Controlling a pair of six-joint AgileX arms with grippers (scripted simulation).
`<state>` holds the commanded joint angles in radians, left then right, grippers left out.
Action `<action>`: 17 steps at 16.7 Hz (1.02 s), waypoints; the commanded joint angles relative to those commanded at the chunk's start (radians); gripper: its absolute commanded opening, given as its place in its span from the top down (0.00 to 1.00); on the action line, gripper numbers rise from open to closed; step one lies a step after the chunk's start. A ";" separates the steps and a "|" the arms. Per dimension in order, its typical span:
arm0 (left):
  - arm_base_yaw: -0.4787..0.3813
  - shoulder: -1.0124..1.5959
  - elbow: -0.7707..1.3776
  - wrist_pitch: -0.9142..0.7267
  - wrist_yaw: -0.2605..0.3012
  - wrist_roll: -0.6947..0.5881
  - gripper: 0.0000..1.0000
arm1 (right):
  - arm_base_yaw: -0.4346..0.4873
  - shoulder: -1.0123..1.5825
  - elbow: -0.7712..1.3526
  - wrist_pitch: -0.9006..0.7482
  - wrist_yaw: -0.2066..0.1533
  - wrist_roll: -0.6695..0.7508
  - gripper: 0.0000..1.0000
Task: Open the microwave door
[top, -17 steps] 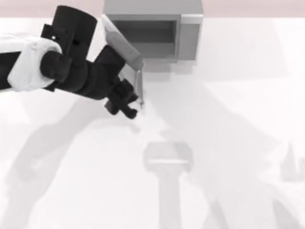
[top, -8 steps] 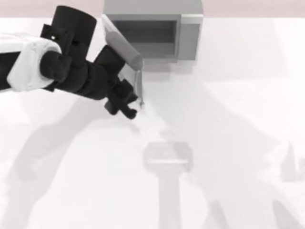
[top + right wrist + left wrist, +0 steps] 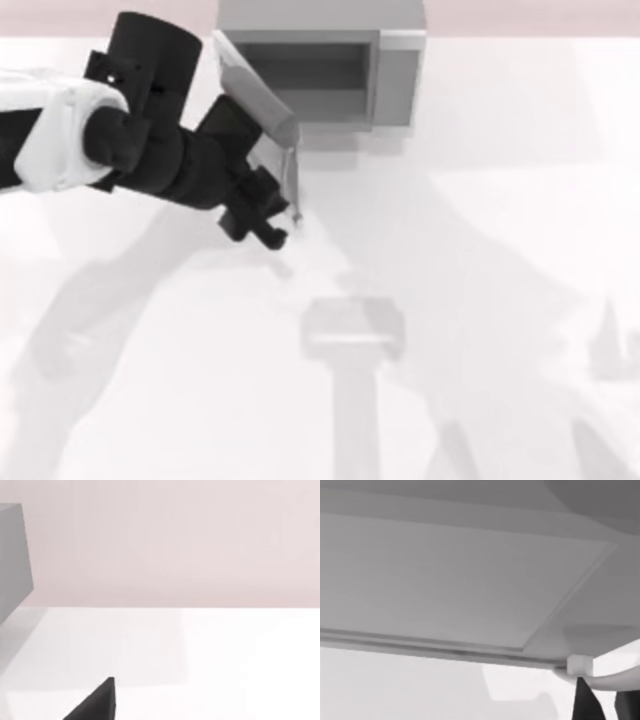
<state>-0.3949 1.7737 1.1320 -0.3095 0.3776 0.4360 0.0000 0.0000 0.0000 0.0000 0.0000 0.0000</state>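
The microwave door (image 3: 258,100) stands swung out from the front of the microwave (image 3: 320,22), hinged at the oven's left edge and angled toward the middle of the table, so the dark cavity (image 3: 315,75) behind it is exposed in the top view. Its slim silver bar handle (image 3: 293,185) hangs at the door's free edge, nearest the middle of the table. To the right of the cavity sits the narrow plain grey control panel (image 3: 398,85), fixed and facing front. The left tool (image 3: 268,222) is right at the handle, its dark fingers (image 3: 262,232) pressed up beside the lower end of the bar; from above I cannot tell whether they are closed around the bar or only touching it. In the left wrist view the door's large window panel (image 3: 445,585) fills most of the frame, with the handle's end bracket (image 3: 581,664) and two dark fingertips (image 3: 587,705) just beside it at the edge; the gap between them is cut off by the frame. The left arm (image 3: 90,140) reaches in from the table's left side, its black and white body lying close against the outer face of the door. The white table (image 3: 470,280) carries only shadows in front of the oven. The right tool (image 3: 95,702) shows as a single dark fingertip in the right wrist view, parked well away from the microwave; its opening cannot be told.
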 joint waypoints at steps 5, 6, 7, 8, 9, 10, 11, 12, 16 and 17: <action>0.000 0.000 0.000 0.000 0.000 0.000 1.00 | 0.000 0.000 0.000 0.000 0.000 0.000 0.00; 0.000 0.000 0.000 0.000 0.000 0.000 1.00 | 0.000 0.000 0.000 0.000 0.000 0.000 0.00; -0.006 0.000 -0.005 -0.001 0.006 -0.004 1.00 | 0.000 0.000 0.000 0.000 0.000 0.000 0.00; -0.005 0.000 -0.005 -0.003 0.008 -0.001 1.00 | 0.000 0.000 0.000 0.000 0.000 0.000 0.00; 0.000 0.001 -0.005 -0.008 0.013 0.010 1.00 | 0.000 0.000 0.000 0.000 0.000 0.000 0.00; 0.005 0.000 -0.003 -0.013 0.020 0.023 1.00 | 0.000 0.000 0.000 0.000 0.000 0.000 0.00; 0.011 -0.001 -0.001 -0.016 0.026 0.034 1.00 | 0.000 0.000 0.000 0.000 0.000 0.000 0.00; 0.017 -0.003 0.002 -0.020 0.033 0.047 1.00 | 0.000 0.000 0.000 0.000 0.000 0.000 0.00; 0.031 -0.002 0.002 -0.034 0.048 0.074 1.00 | 0.000 0.000 0.000 0.000 0.000 0.000 0.00; 0.031 -0.002 0.002 -0.034 0.048 0.074 1.00 | 0.000 0.000 0.000 0.000 0.000 0.000 0.00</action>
<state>-0.3642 1.7717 1.1344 -0.3432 0.4253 0.5104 0.0000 0.0000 0.0000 0.0000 0.0000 0.0000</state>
